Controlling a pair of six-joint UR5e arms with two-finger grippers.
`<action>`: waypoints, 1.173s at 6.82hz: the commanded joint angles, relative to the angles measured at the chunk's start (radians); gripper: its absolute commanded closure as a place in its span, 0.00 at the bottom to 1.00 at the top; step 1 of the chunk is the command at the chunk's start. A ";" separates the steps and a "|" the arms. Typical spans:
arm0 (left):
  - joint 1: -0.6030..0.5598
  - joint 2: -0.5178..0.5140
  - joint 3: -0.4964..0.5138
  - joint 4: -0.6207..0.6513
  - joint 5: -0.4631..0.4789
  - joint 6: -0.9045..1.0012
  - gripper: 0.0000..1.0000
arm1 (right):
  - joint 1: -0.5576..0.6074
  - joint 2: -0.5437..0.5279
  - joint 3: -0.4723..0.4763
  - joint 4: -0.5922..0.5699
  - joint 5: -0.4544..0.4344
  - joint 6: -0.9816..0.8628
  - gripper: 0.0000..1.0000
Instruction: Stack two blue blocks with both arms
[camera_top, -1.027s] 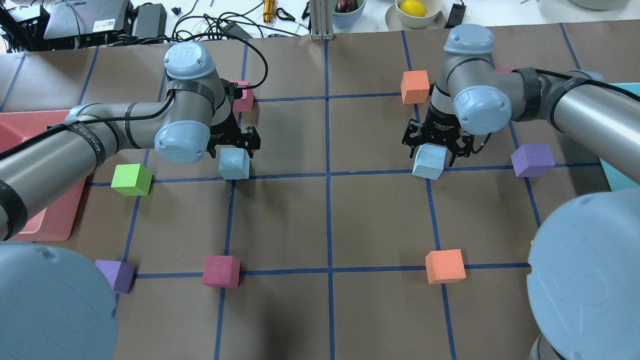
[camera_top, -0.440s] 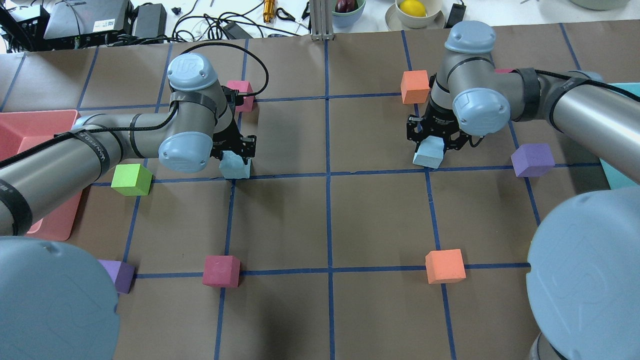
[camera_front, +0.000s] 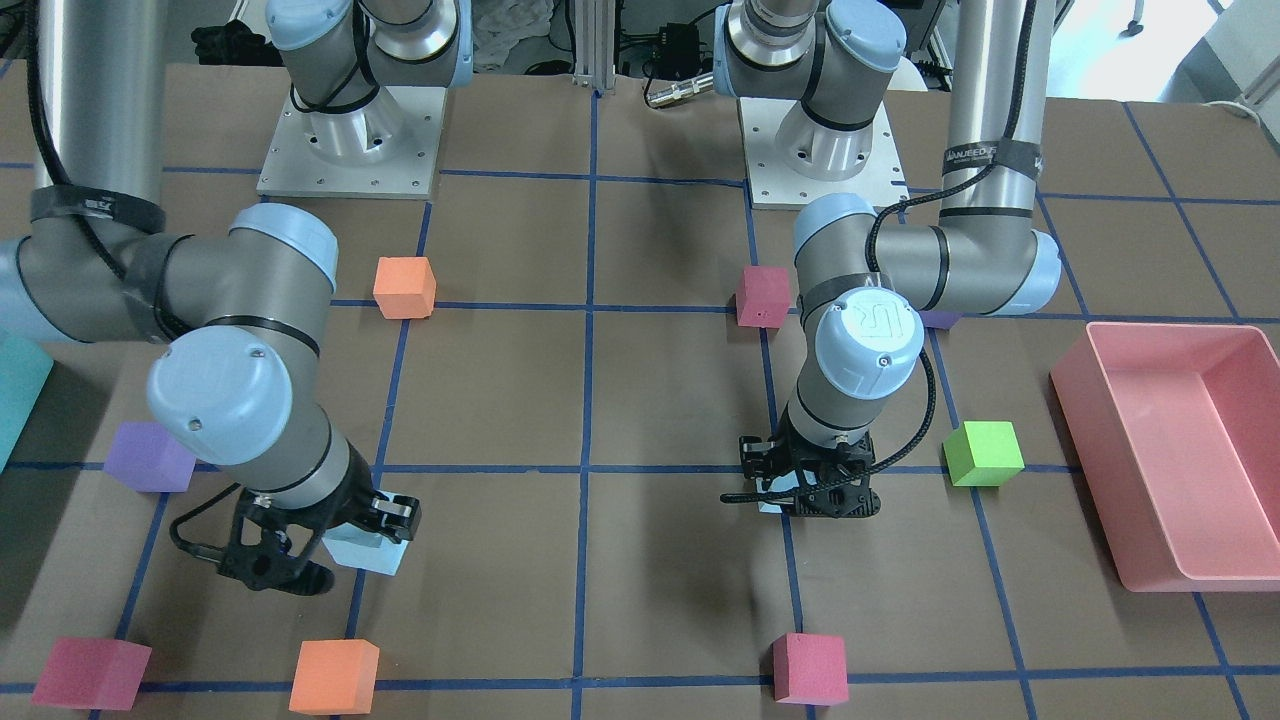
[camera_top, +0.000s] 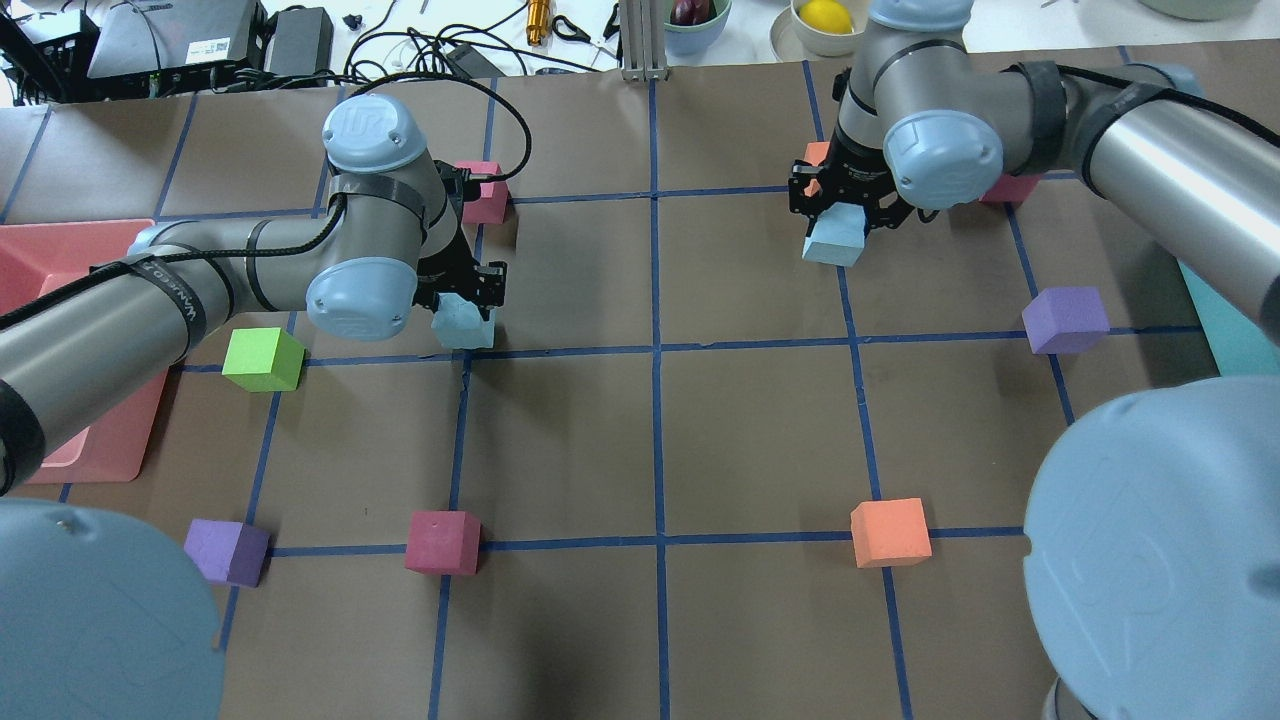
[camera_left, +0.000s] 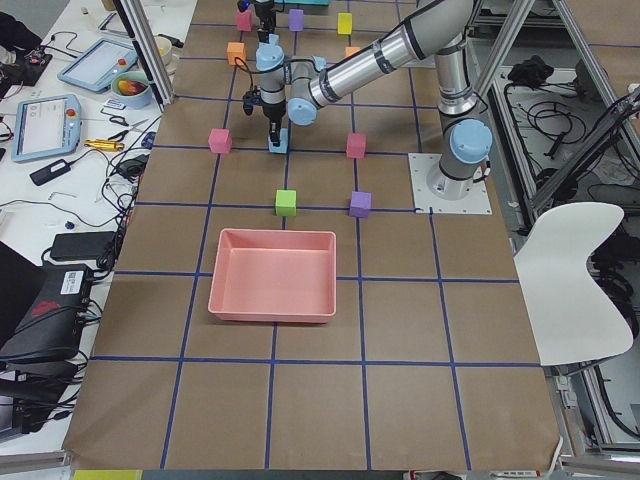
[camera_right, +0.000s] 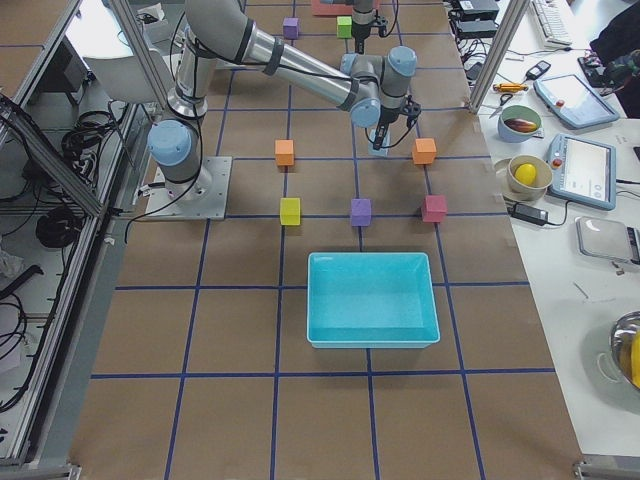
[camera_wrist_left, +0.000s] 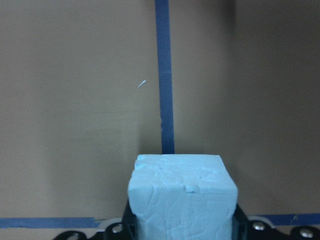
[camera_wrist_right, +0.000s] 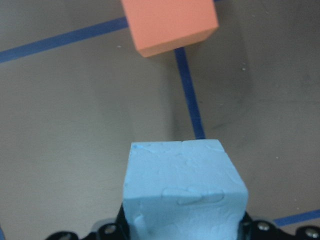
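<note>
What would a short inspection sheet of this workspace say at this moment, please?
Surface: brown table marked with a blue tape grid.
Job's things: first blue block and second blue block, far apart, not yet stacked.
Clutter: green cube, orange cube, crimson cube, purple cube; empty pink tray; empty teal bin.
Grippers: left gripper shut on the first blue block; right gripper shut on the second blue block.
Cables: black cable looping off the left wrist; cable tangle on the bench beyond.
Surroundings: lemon bowl, white chair.
</note>
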 joint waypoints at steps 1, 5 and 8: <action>0.003 0.033 0.000 -0.031 0.020 0.004 0.88 | 0.116 0.109 -0.141 -0.008 -0.013 -0.039 1.00; 0.029 0.050 0.000 -0.049 0.069 0.028 0.88 | 0.259 0.221 -0.263 0.003 -0.011 -0.031 1.00; 0.028 0.021 0.091 -0.094 0.018 0.012 0.88 | 0.262 0.227 -0.243 0.003 -0.001 -0.025 0.74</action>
